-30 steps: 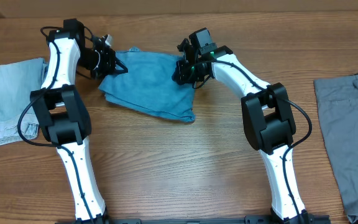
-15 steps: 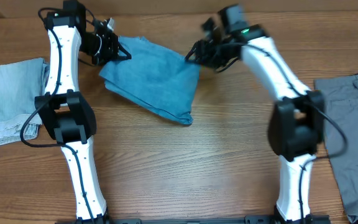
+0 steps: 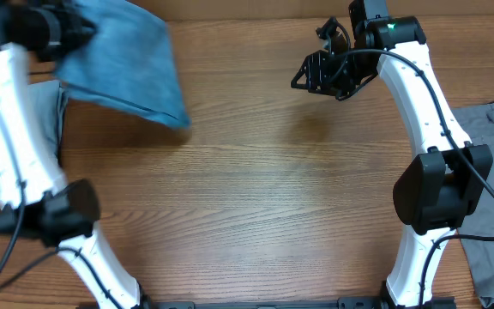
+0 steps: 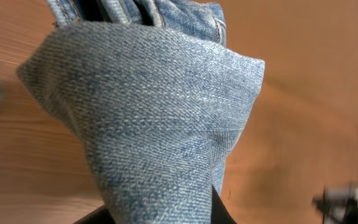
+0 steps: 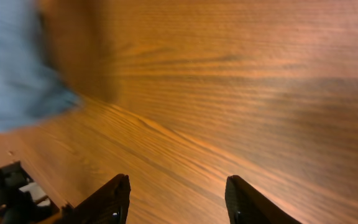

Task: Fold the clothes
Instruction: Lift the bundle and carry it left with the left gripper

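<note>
- The jeans (image 3: 131, 56) are hanging bunched from the left jaws over the far-left corner of the surface (image 3: 256, 197), their top running out of the overhead view.
- In the left wrist view the denim is filling the middle of the picture and showing stitched seams (image 4: 185, 12). It is hiding most of the left jaws, which are clamping the cloth.
- The left arm (image 3: 7, 146) is showing only as a smear.
- The right jaws are standing wide apart, holding nothing, well right of the jeans; their dark fingers (image 5: 114, 199) are cut off at the bottom edge.
- Paler denim (image 3: 48, 120) is peeking out just below the jeans, mostly behind the left arm.
- Grey trousers (image 3: 491, 137) are lying far right of the jeans, cropped by the edge.
</note>
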{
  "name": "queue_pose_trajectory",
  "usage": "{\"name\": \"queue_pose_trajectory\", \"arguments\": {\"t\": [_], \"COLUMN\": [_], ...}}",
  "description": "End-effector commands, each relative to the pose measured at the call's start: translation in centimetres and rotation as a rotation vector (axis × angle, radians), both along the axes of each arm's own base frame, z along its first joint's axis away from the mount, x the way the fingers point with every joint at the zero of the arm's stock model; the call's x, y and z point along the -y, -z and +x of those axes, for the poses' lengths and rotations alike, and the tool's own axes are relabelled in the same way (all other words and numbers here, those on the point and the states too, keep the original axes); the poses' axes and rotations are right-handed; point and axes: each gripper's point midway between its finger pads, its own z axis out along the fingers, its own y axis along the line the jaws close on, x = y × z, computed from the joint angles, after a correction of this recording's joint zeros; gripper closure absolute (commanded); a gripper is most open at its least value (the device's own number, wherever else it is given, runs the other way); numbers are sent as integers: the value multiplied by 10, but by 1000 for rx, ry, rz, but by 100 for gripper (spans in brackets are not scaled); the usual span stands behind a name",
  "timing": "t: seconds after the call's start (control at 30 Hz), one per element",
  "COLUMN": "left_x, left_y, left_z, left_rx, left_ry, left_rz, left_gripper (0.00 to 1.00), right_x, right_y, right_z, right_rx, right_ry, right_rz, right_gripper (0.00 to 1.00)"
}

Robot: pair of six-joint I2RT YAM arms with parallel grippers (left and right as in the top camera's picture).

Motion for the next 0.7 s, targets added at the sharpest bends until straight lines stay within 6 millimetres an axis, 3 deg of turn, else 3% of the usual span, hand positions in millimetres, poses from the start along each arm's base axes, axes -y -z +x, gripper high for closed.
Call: {"name": "queue_pose_trajectory", "arguments": {"t": [0.0,0.17,0.23,0.27,0.37,0.47,0.57,0.67], "left_x": [-42,-116,-142,-157,-192,-209,-221,-237], "left_y": [-56,-53,-56,-57,-58,-56,-41,-13], "left_z": [-22,-37,-45,-50,-65,-68,-66,-57], "left_rx": [116,84,100,107,120,124,93,45], "left_ry": [-222,-577,-677,-736,-880,-927,-1008,-1096], "left_rz": [-52,-85,-115,-131,-118,-87,-109,-180], "left_gripper": [96,96,96,96,96,96,96,96], "right_x": [11,26,43,49,51,51,51,51], "right_y": [5,16,24,26,27,27,27,27], "right_z": [-5,-22,-25,-27,-33,-31,-31,-31], "right_rx": [14,-52,-69,-77,-107,-98,-99,-99], "right_ry": [-45,-58,-43,-39,-39,-38,-38,-38], "right_rz": [-59,-156,-261,-296,-308,-307,-307,-307], "right_gripper": [46,37,18,0,0,0,0,0]}}
